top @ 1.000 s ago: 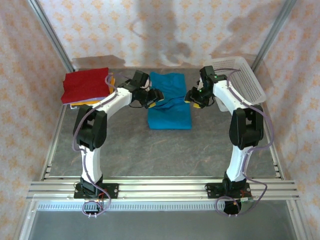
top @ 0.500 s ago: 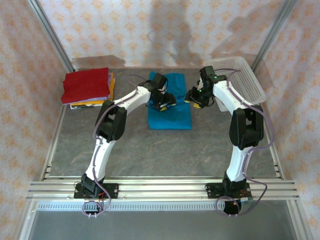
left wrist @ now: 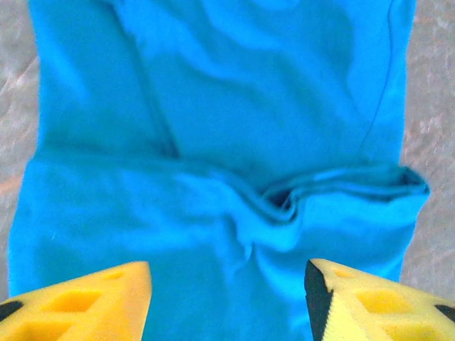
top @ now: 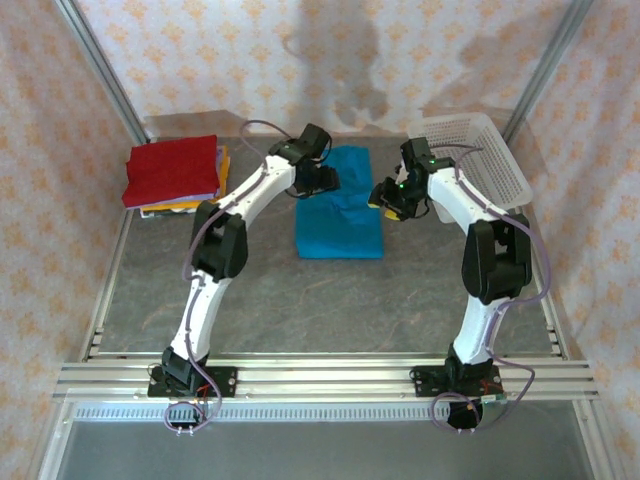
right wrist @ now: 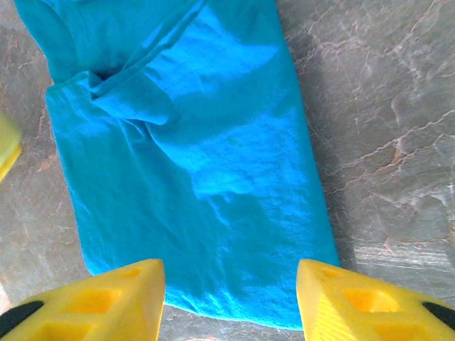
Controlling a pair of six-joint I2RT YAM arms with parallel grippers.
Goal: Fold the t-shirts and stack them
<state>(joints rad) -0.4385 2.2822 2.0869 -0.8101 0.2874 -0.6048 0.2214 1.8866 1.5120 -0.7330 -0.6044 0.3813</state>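
A teal-blue t-shirt [top: 340, 220] lies folded into a long rectangle at the table's middle back, with a crumpled cross-fold [left wrist: 284, 199] partway along it. My left gripper [top: 321, 183] hovers open over its far left part, its yellow fingers [left wrist: 85, 302] wide apart above the cloth [left wrist: 213, 106]. Beside the shirt's right edge my right gripper [top: 386, 197] is open too, looking down on the shirt [right wrist: 192, 156] and its near hem, holding nothing. A folded stack with a red tee [top: 172, 170] on top of orange and purplish ones sits at the back left.
A white perforated basket [top: 485, 160] stands tilted at the back right, close behind the right arm. Metal frame posts and patterned cloth walls close in the grey table [top: 330, 300]. A yellow finger tip [right wrist: 6, 145] shows at the left edge of the right wrist view.
My left arm has swung from the shirt's left edge rightward and back, now above the shirt's far part. The right arm and the shirt have barely moved.
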